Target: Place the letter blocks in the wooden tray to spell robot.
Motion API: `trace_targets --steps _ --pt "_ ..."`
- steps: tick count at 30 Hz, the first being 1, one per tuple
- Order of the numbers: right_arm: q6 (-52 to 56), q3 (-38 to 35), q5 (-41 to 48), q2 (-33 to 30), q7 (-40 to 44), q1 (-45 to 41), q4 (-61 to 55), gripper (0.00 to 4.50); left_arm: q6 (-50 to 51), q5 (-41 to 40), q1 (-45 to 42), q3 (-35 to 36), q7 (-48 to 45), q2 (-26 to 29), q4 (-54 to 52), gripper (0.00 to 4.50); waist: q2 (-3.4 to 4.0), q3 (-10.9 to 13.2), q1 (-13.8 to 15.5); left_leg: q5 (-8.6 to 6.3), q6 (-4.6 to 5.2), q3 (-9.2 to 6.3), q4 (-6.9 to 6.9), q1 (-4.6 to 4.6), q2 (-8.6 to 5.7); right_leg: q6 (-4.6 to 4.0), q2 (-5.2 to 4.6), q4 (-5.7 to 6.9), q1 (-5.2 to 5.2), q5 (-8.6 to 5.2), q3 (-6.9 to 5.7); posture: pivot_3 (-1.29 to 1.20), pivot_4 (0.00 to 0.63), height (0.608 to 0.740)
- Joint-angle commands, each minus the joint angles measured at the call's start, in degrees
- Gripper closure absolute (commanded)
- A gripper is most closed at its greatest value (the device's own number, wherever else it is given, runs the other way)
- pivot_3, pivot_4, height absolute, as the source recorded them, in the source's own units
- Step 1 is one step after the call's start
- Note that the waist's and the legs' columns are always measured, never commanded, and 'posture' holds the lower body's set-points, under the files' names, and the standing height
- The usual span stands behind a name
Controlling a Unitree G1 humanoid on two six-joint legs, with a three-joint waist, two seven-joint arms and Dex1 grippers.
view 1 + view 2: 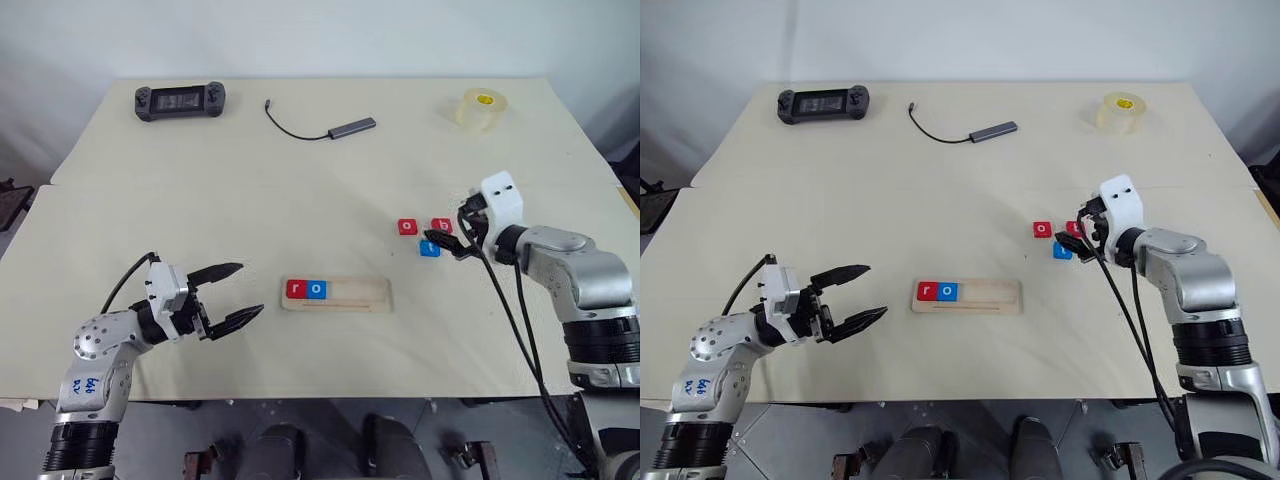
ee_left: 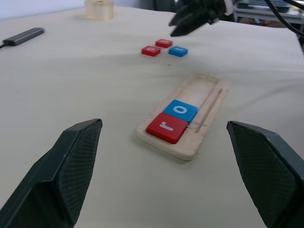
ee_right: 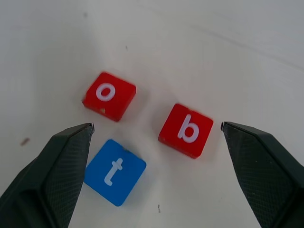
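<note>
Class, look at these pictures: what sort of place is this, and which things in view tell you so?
Probably a robot test bench in a lab or workroom. A plain table holds a spelling exercise, a wooden tray and letter blocks, alongside stray work gear: a handheld controller, a cable adapter and a tape roll.

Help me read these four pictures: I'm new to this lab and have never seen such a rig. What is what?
It is a two-armed robot at a table. Two pictures come from its head camera, two from wrist cameras looking along each claw's black fingers. The left claw is open and empty near the wooden tray, which holds a red r and a blue o. The right claw is open and empty above three loose blocks: red o, red b, blue t. At the far edge lie a game controller, a cable adapter and a tape roll.
</note>
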Motion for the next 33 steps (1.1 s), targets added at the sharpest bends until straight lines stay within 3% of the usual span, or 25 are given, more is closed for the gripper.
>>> trace_targets --steps 1,12,23,26,33 --pt "0.44 -1.43 -0.56 -0.15 0.11 -0.60 -1.49 0.00 0.33 -1.78 1.32 1.43 0.70 0.16 -3.31 0.03 0.00 0.00 -0.18 0.00 0.00 0.00 -0.01 0.00 0.00 0.00 0.01 -0.01 0.00 0.00 0.00 0.00 0.150 0.740" --pt "3.60 -1.97 -0.16 1.22 -1.27 -1.68 -1.99 0.00 0.13 -1.02 -0.26 -0.05 0.30 0.48 -2.54 0.03 0.00 0.00 -0.22 0.00 -0.01 0.07 0.06 0.01 0.04 0.01 0.03 0.03 0.00 0.00 0.03 0.00 0.150 0.740" --pt "1.45 -3.56 -5.03 8.33 -10.06 -10.90 16.90 0.00 -0.26 -0.55 -0.08 -1.37 0.75 -0.09 -3.76 0.03 0.01 0.00 -0.54 0.00 -0.01 0.12 0.03 0.03 0.04 0.01 0.05 0.05 -0.03 0.00 0.06 0.00 0.150 0.740" --pt "0.38 -3.53 -5.77 9.67 -10.40 -11.51 18.96 0.62 -0.40 -0.55 0.05 -1.15 1.22 -0.15 -4.16 0.00 0.01 0.00 -0.51 0.01 -0.01 0.11 0.03 0.03 0.04 0.01 0.06 0.06 -0.04 0.00 0.06 0.00 0.150 0.740" --pt "0.86 -4.17 -6.43 11.26 -11.96 -11.15 18.05 2.96 -0.69 -0.46 0.13 -1.21 1.78 -0.18 -4.63 0.00 0.01 -0.01 -0.56 0.01 -0.01 0.11 0.05 0.04 0.04 0.01 0.06 0.09 -0.02 0.00 0.07 0.00 0.150 0.740"
